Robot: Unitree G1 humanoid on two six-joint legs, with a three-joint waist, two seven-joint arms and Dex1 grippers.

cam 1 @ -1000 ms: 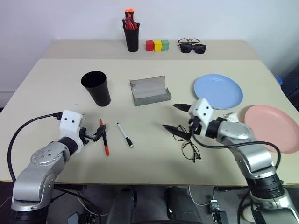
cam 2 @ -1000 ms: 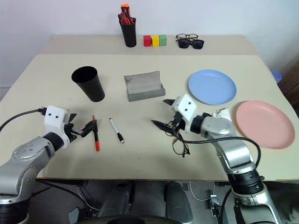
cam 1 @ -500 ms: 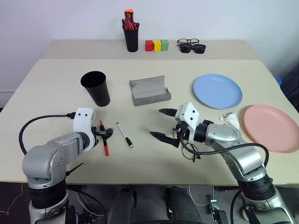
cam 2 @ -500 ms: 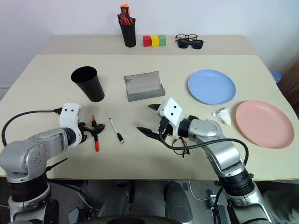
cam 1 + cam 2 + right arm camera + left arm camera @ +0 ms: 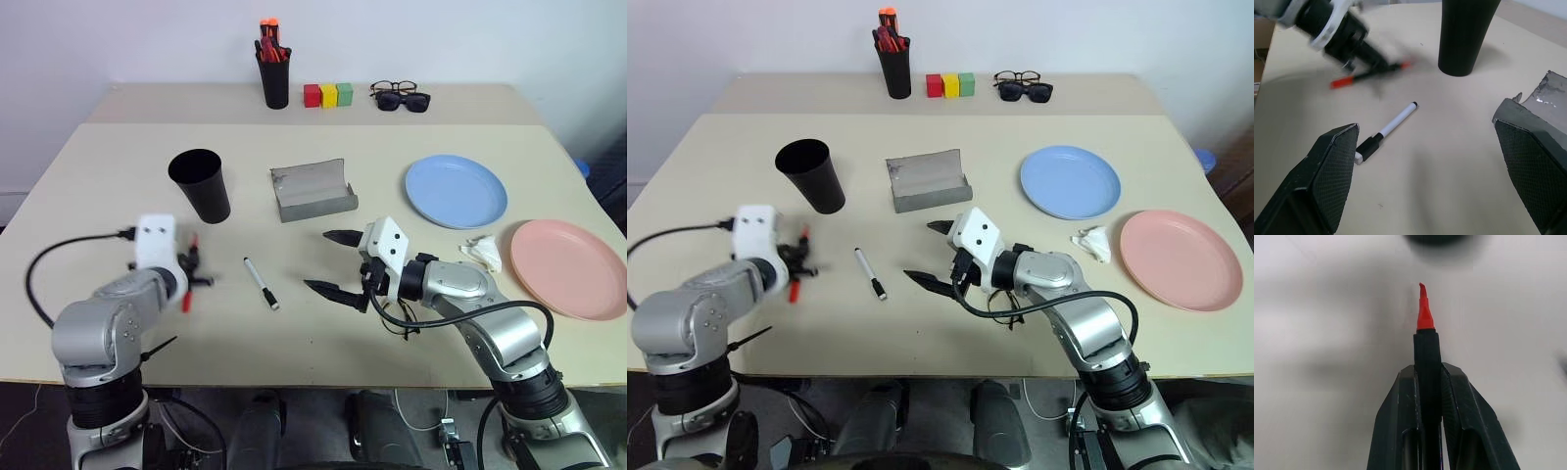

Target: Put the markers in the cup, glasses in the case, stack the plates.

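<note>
The left end effector (image 5: 1427,382) is clamping its two black fingers on the black middle of the slim red marker (image 5: 188,277), with the red tip projecting past the fingertips. The marker is riding clear of the beige table (image 5: 323,333), near the wide black tapered plastic cup (image 5: 200,185) but not yet over its mouth.

The right end effector (image 5: 335,262) is hovering with its fingers spread wide and is holding nothing. It is sitting between the short white marker with black ends (image 5: 261,283) and the thin black wire-rimmed glasses (image 5: 1004,304), which are lying on the table partly under the right forearm.

Task progress, judged from the present layout:
- Markers: neither is in the cup. The red one is gripped; the white one is lying untouched on the table.
- Glasses: not yet in the case. The grey rectangular hard case (image 5: 313,190) is standing open beyond the white marker, and nothing is visible in it.
- Plates: not stacked. The light blue round plate (image 5: 457,191) and the salmon pink round plate (image 5: 571,268) are resting near each other, apart.

No sub-task is complete; the first marker transfer is under way.
</note>
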